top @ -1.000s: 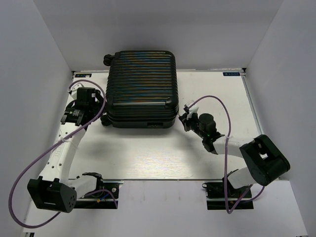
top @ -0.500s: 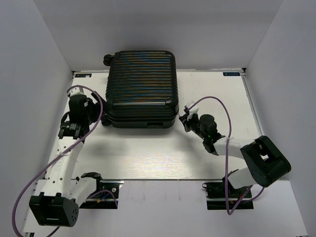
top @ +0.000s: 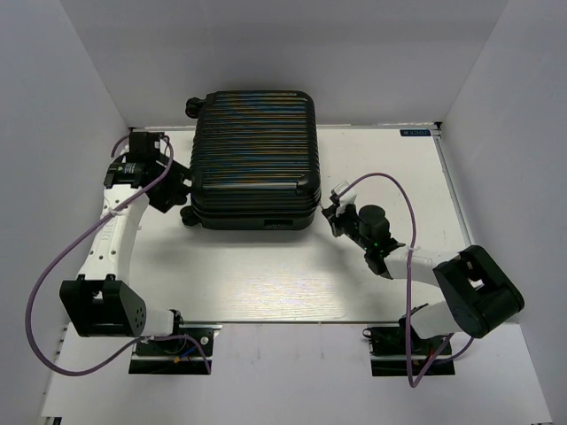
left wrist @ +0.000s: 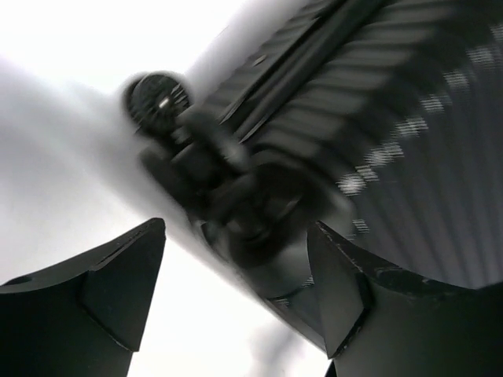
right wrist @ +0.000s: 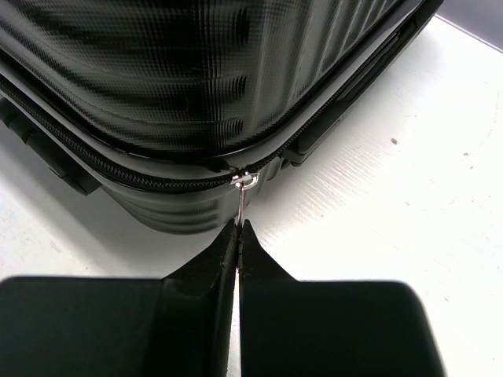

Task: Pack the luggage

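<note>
Luggage [top: 254, 159], a large black ribbed hard-shell suitcase, lies flat at the back-middle of the white table [top: 266, 274]; at its near right corner the right gripper [right wrist: 237, 232] is pinched on the small silver zipper pull [right wrist: 244, 192]. Farther left, the left gripper [left wrist: 237, 229] has its jaws apart by a blurred black caster wheel [left wrist: 161, 102], holding nothing. A tug off the zipper's line could slip the thin tab free or drag the unbraced case.

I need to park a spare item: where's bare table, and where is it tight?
Free: the wide table strip between the luggage and the arm bases, and the far-right patch beside it. Crowded: its near corners, left gripper open by a wheel, right gripper shut on the zipper pull.
</note>
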{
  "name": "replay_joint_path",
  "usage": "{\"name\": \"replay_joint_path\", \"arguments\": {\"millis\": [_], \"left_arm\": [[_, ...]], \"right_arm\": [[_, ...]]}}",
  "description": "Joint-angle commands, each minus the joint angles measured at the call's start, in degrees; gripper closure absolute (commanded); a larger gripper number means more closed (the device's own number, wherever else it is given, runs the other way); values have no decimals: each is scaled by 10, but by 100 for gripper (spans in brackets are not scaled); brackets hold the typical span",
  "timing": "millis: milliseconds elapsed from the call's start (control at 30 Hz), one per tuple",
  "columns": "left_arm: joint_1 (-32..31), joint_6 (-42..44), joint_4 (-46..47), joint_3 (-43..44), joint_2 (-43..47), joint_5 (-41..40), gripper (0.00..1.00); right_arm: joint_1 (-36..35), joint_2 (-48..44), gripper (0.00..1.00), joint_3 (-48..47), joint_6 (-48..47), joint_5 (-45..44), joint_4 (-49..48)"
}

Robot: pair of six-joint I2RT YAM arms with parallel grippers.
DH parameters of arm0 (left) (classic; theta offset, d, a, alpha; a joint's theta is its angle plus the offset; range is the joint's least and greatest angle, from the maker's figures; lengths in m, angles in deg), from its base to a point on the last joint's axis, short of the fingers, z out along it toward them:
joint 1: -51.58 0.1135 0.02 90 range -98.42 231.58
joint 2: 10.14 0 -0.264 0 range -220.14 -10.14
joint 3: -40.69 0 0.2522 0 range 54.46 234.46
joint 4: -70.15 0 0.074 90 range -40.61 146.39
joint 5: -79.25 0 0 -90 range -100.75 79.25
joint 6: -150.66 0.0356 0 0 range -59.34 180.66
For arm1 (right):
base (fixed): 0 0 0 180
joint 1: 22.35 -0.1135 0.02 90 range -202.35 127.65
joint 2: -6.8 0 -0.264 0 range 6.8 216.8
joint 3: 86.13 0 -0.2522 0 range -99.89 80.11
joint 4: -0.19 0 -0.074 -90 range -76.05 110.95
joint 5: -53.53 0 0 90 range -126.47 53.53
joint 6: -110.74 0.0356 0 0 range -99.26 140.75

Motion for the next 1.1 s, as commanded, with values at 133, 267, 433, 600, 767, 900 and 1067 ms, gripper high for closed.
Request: {"name": "replay_joint_path", "arguments": {"millis": [133, 267, 433, 600, 767, 900, 1067], "left_arm": [[4, -104, -89, -22, 29, -39, 19], [3, -134, -89, -14, 3, -44, 22], [4, -166, -90, 6, -34, -46, 28], [4, -170, -48, -9, -12, -41, 26], [4, -153, -32, -22, 39, -37, 23], [2, -151, -2, -35, 75, -46, 23], [2, -156, -21, -18, 26, -33, 21]], "right_arm": [[-6, -19, 100, 15, -10, -3, 9], [-7, -20, 100, 16, -12, -4, 14], [-6, -20, 100, 15, -12, 1, 18], [-6, -15, 100, 10, -17, 4, 28], [-6, -6, 100, 10, -17, 6, 26], [-5, -5, 100, 9, -19, 8, 26], [-5, -5, 100, 10, -17, 5, 26]]}}
